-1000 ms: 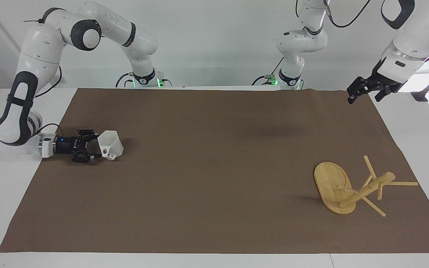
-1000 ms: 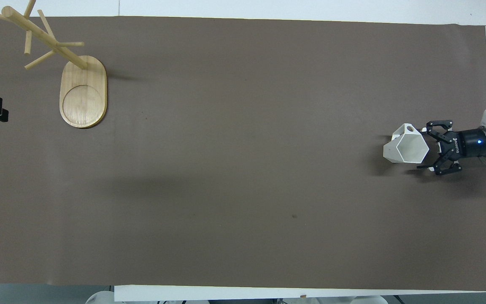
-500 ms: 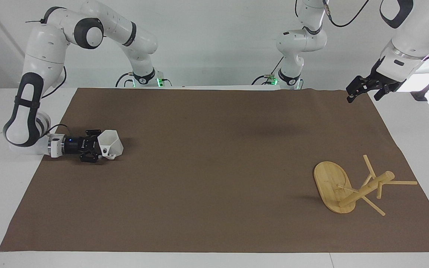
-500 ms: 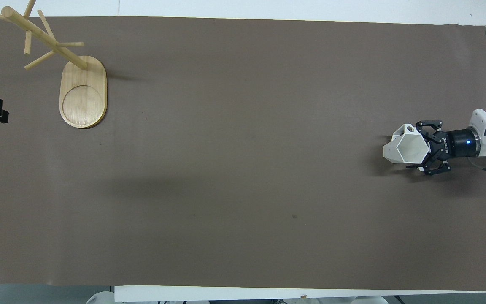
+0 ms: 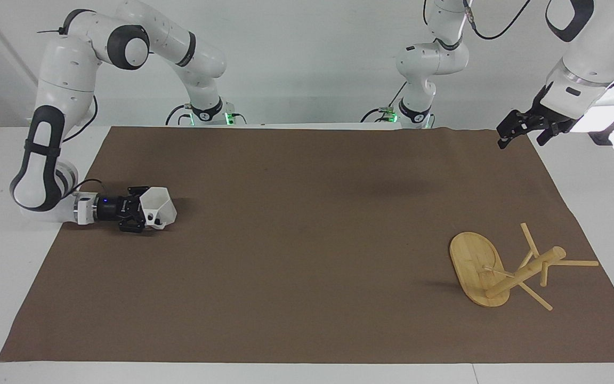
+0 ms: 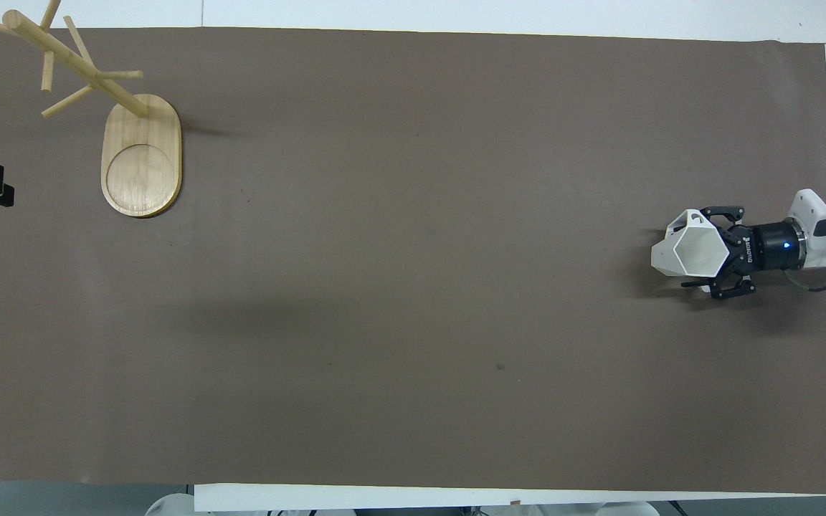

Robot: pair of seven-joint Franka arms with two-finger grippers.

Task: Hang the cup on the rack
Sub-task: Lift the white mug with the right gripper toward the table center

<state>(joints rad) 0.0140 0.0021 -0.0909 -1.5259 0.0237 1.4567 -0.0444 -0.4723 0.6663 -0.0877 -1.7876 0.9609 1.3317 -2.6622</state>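
Since the earlier frames, the right gripper (image 5: 144,214) had been advanced low along the brown mat (image 5: 307,240) at the left of the facing view until its spread fingers flanked the cup (image 5: 158,208). The cup sat upright on the mat, rim up and pierced handle toward the camera. The jaws stood fully apart; nothing was yet held. The rack (image 5: 504,269) stood at the lower right, well apart from the cup. The left gripper (image 5: 517,130) waited open at the upper right. For a sound grasp, closure was best made squarely on two facets, the handle being left free for a peg.
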